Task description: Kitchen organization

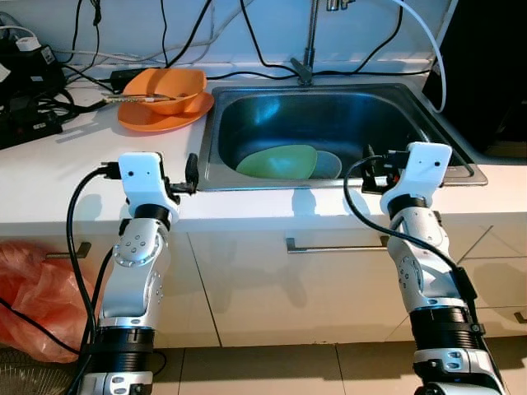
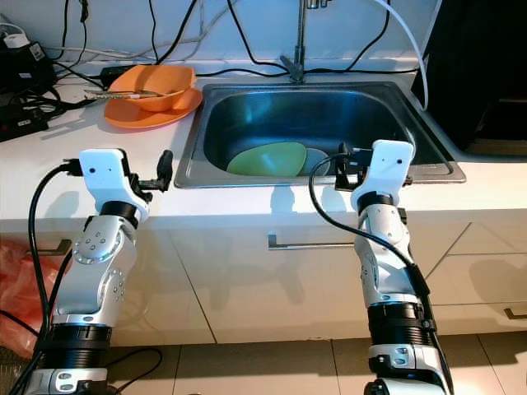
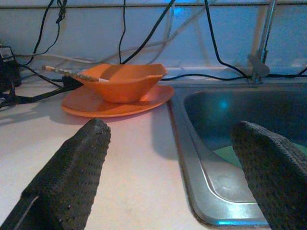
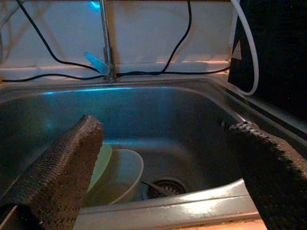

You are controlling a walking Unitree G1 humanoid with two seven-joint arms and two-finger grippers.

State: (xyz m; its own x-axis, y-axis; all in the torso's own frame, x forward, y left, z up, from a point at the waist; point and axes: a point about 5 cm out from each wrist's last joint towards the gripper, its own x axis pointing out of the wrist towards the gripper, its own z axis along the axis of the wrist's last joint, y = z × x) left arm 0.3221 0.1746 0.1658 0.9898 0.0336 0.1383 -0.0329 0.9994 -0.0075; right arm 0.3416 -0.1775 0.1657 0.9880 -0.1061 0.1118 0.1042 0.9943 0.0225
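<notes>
Hovering open at the sink's (image 1: 461,164) front rim, the right tool (image 4: 168,158) faces a green plate (image 1: 280,161) and what looks like a pale bowl (image 4: 125,168); left tool (image 3: 168,163) gapes over the surface (image 1: 49,177) near orange dishes (image 1: 165,99).

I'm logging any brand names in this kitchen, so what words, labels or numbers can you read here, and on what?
None can be read.
Black power adapter at the counter's far left: pale label, too small and blurred.
Orange bowl, orange plate, green plate, sink: no lettering shows.
Left end effector and right end effector: no markings.
</notes>
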